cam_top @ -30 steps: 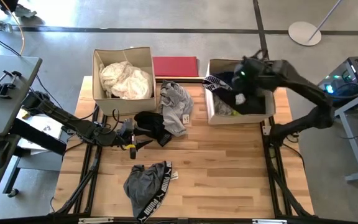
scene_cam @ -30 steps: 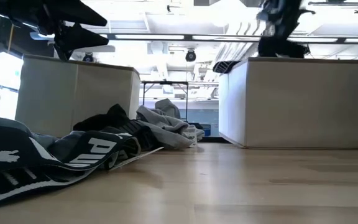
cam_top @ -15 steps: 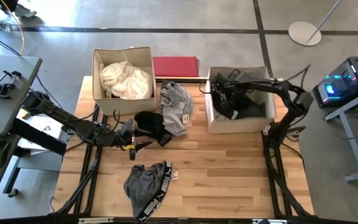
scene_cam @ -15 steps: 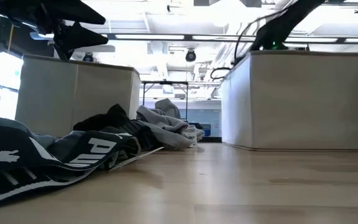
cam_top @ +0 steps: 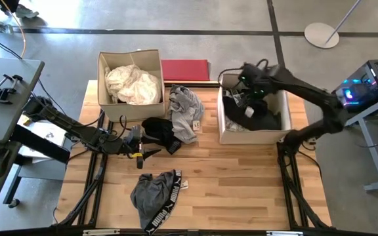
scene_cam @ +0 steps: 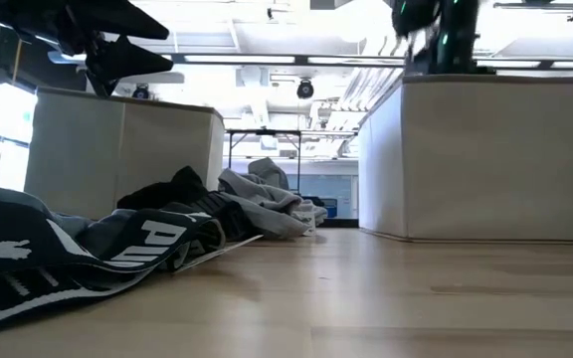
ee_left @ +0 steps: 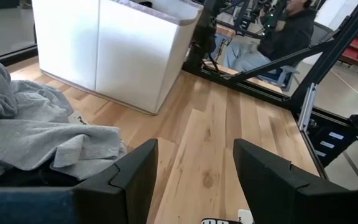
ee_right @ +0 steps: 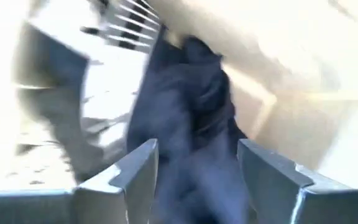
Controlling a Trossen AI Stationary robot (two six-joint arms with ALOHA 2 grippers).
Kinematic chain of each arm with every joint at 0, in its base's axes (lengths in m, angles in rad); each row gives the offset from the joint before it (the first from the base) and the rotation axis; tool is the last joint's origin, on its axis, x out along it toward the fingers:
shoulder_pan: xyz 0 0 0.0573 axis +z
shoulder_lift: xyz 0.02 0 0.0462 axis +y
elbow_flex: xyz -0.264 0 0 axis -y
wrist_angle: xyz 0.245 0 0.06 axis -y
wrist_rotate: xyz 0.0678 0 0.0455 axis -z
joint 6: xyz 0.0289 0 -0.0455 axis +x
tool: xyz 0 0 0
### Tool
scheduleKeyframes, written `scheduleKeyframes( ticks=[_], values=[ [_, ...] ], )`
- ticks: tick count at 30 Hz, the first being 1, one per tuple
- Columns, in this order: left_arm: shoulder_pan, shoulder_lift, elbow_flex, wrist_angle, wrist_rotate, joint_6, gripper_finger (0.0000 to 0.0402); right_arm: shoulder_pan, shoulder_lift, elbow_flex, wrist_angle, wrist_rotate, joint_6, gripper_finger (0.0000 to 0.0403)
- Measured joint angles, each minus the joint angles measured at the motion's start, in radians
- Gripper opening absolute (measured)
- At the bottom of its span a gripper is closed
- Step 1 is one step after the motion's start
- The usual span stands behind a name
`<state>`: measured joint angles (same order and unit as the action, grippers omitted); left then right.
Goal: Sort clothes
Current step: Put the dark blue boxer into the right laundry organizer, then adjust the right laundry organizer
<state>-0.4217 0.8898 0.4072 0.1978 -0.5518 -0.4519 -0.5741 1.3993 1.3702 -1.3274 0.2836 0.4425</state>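
High view, right gripper [cam_top: 247,85]: above the right cardboard box [cam_top: 223,124], over dark clothes [cam_top: 262,117] lying inside.
High view, left gripper [cam_top: 143,137]: high over the table [cam_top: 241,177], at a black garment [cam_top: 159,131]; grey garment [cam_top: 186,108] beside; PUMA-band garment [cam_top: 155,196] near the front; cream clothes [cam_top: 133,84] in the left box [cam_top: 130,110].
Low view: PUMA-band garment at near left.
Left wrist view: fingers [ee_left: 263,177] spread, holding nothing.
Right wrist view: fingers [ee_right: 272,177] released, apart; dark garment [ee_right: 191,106] beyond, blurred.

Cream garments [cam_top: 134,83], black garment [cam_top: 159,130], grey garment [cam_top: 186,109]
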Motion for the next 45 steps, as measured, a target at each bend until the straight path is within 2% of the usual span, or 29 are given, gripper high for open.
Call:
scheduleKeyframes(
  ticks=[4, 8, 12, 15, 18, 22, 24, 28, 32, 34, 42, 45],
  values=[
    [0.0, 0.0, 0.0, 0.0, -0.004, 0.001, 0.0199, 0.213, -0.144, -0.1, 0.166, 0.012, -0.069, 0.0213],
    [0.0, 0.0, 0.0, 0.002, -0.005, 0.0, 0.0199, 0.473, -0.268, -0.175, 0.247, -0.034, -0.156, 0.0213],
    [0.0, 0.0, 0.0, 0.01, -0.011, 0.0, 0.0199, 0.673, -0.322, -0.178, 0.251, -0.036, -0.096, 0.0213],
    [0.0, 0.0, 0.0, 0.01, -0.012, 0.001, 0.0199, 0.754, -0.323, -0.178, 0.162, 0.032, -0.056, 0.0213],
    [0.0, 0.0, 0.0, 0.01, -0.019, 0.001, 0.0199, 0.772, -0.28, -0.181, 0.051, 0.079, 0.002, 0.0213],
    [0.0, 0.0, 0.0, 0.01, -0.023, 0.002, 0.0199, 0.755, -0.218, -0.238, 0.07, -0.01, -0.033, 0.021],
    [0.0, 0.0, 0.0, 0.007, -0.022, 0.002, 0.0199, 0.736, -0.176, -0.28, 0.083, -0.022, -0.059, 0.0199],
    [0.0, 0.0, 0.0, 0.002, -0.022, 0.008, 0.0199, 0.672, -0.082, -0.343, 0.079, 0.019, -0.093, 0.0141],
    [0.0, 0.0, 0.0, 0.001, -0.023, 0.017, 0.0199, 0.63, 0.006, -0.327, 0.063, 0.072, -0.155, 0.0045],
    [0.0, 0.0, 0.0, 0.0, -0.026, 0.017, 0.0199, 0.627, 0.046, -0.281, 0.031, 0.129, -0.171, 0.0014],
    [0.0, 0.0, 0.0, -0.028, -0.029, 0.006, 0.0199, 0.706, 0.116, 0.0, -0.239, 0.437, -0.135, 0.0005],
    [0.0, 0.0, 0.0, -0.029, -0.029, 0.0, 0.0199, 0.724, 0.12, 0.063, -0.232, 0.517, -0.196, 0.0004]
  ],
)
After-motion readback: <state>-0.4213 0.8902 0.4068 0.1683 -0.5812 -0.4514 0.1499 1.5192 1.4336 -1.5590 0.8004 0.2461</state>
